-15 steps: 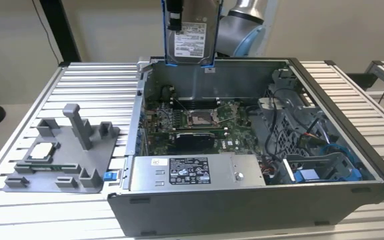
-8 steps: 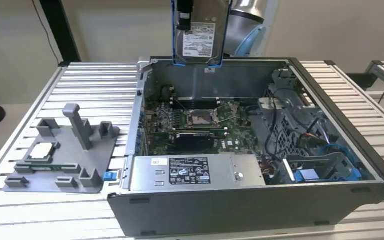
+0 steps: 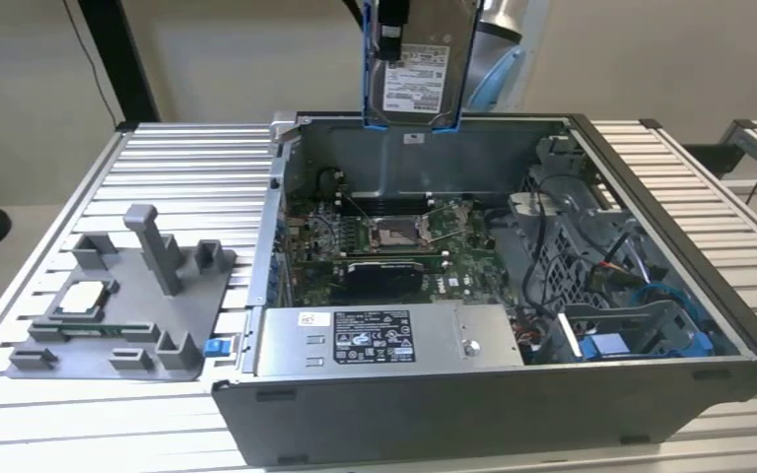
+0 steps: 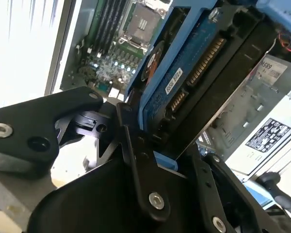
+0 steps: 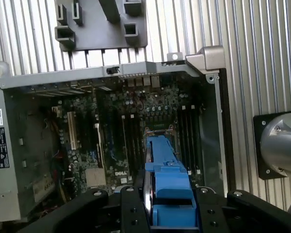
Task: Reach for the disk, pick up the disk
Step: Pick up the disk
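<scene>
**Disk held clear above the open computer case**

We note printed white labels on the disk point(image 3: 417, 74) and on the silver power supply point(image 3: 376, 338) at the front of the case; we record no wording. In the exterior view the disk hangs upright above the rear wall of the open computer case point(image 3: 694, 296), its label facing the camera, blue rails down both long edges, its upper end cut off by the frame edge. The gripper point(image 5: 169, 206) is clamped on the disk: in both wrist views black fingers point(image 4: 136, 160) press against its blue rails. In the second wrist view the disk's underside shows a blue circuit board and connector pins. The motherboard point(image 3: 398, 241) lies below, partly hidden in the first wrist view by the disk. A grey fixture point(image 3: 129, 305) with posts sits on the slatted bench point(image 3: 169, 158) beside the case, at the exterior view's left.
</scene>
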Robot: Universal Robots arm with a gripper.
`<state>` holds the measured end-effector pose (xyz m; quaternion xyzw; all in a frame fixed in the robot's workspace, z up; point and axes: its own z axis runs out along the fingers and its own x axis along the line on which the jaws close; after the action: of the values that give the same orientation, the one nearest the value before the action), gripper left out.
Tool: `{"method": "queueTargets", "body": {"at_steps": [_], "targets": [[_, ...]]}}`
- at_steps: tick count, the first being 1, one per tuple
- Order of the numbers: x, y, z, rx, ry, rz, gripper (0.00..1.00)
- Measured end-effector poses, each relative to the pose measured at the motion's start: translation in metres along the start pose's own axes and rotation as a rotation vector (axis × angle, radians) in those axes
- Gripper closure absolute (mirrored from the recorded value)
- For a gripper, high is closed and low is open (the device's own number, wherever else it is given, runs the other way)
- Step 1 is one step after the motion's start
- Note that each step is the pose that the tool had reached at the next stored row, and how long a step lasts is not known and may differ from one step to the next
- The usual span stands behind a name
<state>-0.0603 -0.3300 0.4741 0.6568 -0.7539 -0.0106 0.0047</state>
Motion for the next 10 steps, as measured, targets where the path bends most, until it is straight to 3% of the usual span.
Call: {"method": "queueTargets", "body": {"at_steps": [10], "targets": [[-0.0062, -0.0450, -0.0010, -0.0001, 0.0000, 0.000, 1.00]]}}
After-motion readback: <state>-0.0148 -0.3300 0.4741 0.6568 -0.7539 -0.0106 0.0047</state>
